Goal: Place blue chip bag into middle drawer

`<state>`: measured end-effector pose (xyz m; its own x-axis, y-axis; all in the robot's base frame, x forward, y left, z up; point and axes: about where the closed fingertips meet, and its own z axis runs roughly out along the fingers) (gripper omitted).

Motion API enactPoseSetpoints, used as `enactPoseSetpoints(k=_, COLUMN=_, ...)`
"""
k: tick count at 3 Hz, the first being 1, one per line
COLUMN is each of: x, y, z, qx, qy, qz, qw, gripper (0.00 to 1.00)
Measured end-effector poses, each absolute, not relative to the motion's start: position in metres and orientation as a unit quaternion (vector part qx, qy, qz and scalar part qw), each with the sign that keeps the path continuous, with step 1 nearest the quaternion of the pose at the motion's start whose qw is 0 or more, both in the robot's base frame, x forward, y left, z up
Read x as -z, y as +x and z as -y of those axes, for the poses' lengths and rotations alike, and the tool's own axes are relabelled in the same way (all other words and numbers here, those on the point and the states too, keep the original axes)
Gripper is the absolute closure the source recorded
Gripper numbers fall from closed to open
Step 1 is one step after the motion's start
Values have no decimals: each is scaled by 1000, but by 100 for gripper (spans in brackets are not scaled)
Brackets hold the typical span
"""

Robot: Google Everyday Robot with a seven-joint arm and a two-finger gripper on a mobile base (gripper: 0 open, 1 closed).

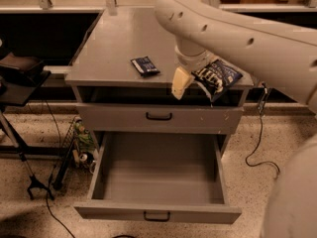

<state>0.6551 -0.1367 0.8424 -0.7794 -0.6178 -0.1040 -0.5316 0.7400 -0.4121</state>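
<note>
grey cabinet (pixel 119 48), middle drawer (pixel 158 213) open; gripper (pixel 194 81) above, fingers (pixel 180 85) open beside blue chip bag (pixel 220 77)

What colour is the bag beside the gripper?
Navy blue with white lettering, in the camera view; the open gripper is beside the blue chip bag at the cabinet's front edge.

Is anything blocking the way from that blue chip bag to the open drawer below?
Nothing visible does. The open gripper is beside the blue chip bag at the front edge of the cabinet top; the middle drawer stands open below, its inside bare. It must only pass the shut upper drawer.
</note>
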Motion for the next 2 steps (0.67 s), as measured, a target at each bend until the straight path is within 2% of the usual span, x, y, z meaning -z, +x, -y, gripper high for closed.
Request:
enactPoseSetpoints(k=1, x=-832, y=663, z=133, qx=196, qy=-306, qz=-926, qw=101, gripper=18)
enactPoseSetpoints(k=2, x=-831, y=663, z=132, qx=196, qy=-305, qz=-926, qw=100, gripper=42)
